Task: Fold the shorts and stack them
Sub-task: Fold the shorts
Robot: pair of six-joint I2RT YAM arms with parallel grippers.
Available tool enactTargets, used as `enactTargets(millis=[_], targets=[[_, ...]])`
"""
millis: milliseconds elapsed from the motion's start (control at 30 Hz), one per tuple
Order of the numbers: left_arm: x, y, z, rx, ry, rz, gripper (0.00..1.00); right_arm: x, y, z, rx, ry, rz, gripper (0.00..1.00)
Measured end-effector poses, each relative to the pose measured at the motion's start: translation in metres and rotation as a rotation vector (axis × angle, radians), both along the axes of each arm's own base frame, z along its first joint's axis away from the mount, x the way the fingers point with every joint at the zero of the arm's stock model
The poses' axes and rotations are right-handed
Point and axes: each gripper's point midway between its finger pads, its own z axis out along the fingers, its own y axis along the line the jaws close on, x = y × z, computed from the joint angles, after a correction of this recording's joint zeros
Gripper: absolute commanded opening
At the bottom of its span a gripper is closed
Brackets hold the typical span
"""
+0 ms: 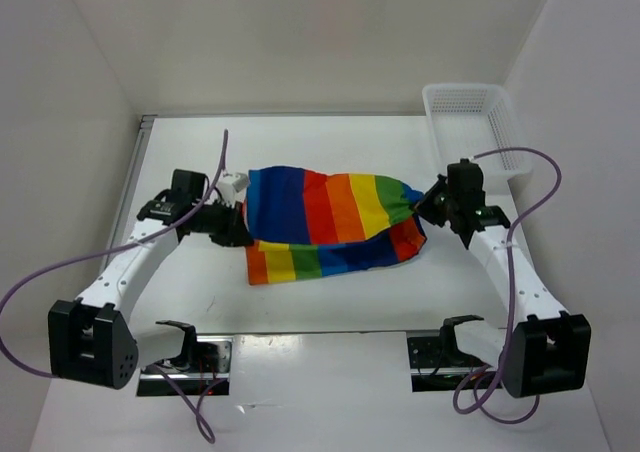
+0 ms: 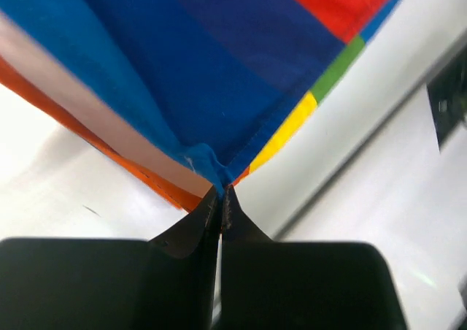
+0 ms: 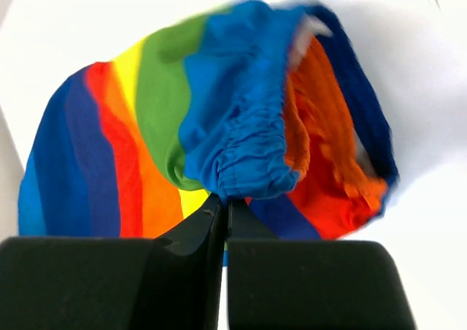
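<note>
The rainbow-striped shorts (image 1: 325,217) hang stretched between my two grippers above the middle of the table, with a lower fold trailing towards the front left. My left gripper (image 1: 238,224) is shut on a blue hem corner of the shorts (image 2: 211,162). My right gripper (image 1: 428,207) is shut on the gathered blue waistband (image 3: 244,155) at the right end. In the right wrist view the orange and red inside of the shorts (image 3: 328,162) shows open beside the waistband. I see no drawstring.
A white mesh basket (image 1: 475,132) stands at the back right corner, close behind the right arm. White walls enclose the table on three sides. The table's left edge (image 1: 140,162) runs beside the left arm.
</note>
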Motion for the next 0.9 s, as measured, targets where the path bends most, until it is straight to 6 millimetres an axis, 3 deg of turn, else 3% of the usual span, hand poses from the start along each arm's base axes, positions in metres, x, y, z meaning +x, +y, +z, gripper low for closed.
enactTargets(millis=[133,167,200,233,300,333,367,400,500,567,600,633,667,800,900], targets=[[-0.044,-0.002,-0.043,0.002,0.159,-0.032,0.01,-0.030,-0.004,-0.041,0.030,0.122,-0.049,0.00],[-0.053,-0.001,-0.052,0.004,0.195,-0.033,0.07,-0.038,-0.004,-0.053,0.043,0.164,-0.066,0.05],[-0.062,-0.002,-0.061,0.008,0.234,-0.038,0.15,-0.046,-0.004,-0.064,0.057,0.206,-0.084,0.25],[-0.069,-0.002,-0.067,0.008,0.268,-0.045,0.34,-0.054,-0.003,-0.074,0.071,0.246,-0.105,0.43],[-0.078,-0.006,-0.074,0.013,0.324,-0.065,0.47,-0.066,-0.003,-0.086,0.096,0.305,-0.141,0.79],[-0.081,-0.007,-0.076,0.015,0.335,-0.076,0.56,-0.069,-0.003,-0.089,0.105,0.321,-0.158,0.81],[-0.082,-0.008,-0.076,0.018,0.340,-0.084,0.76,-0.072,-0.004,-0.089,0.106,0.329,-0.166,0.81],[-0.083,-0.008,-0.074,0.021,0.346,-0.086,0.82,-0.072,-0.004,-0.087,0.110,0.322,-0.173,0.79],[-0.075,-0.010,-0.056,0.016,0.329,-0.085,0.90,-0.064,-0.007,-0.070,0.108,0.268,-0.186,0.66],[-0.059,-0.013,-0.037,0.006,0.275,-0.086,0.90,-0.051,-0.007,-0.049,0.104,0.209,-0.179,0.41],[-0.051,-0.015,-0.029,0.001,0.245,-0.087,0.89,-0.044,-0.007,-0.038,0.100,0.178,-0.170,0.32],[-0.043,-0.016,-0.021,-0.003,0.216,-0.088,0.83,-0.037,-0.006,-0.028,0.098,0.149,-0.163,0.14],[-0.037,-0.017,-0.015,-0.006,0.188,-0.089,0.77,-0.030,-0.005,-0.020,0.090,0.123,-0.154,0.10],[-0.018,-0.021,-0.005,-0.015,0.117,-0.085,0.48,-0.013,0.017,-0.013,0.084,0.084,-0.062,0.04],[0.000,-0.024,-0.016,-0.016,0.101,-0.086,0.44,-0.005,0.036,-0.033,0.078,0.143,0.018,0.02]])
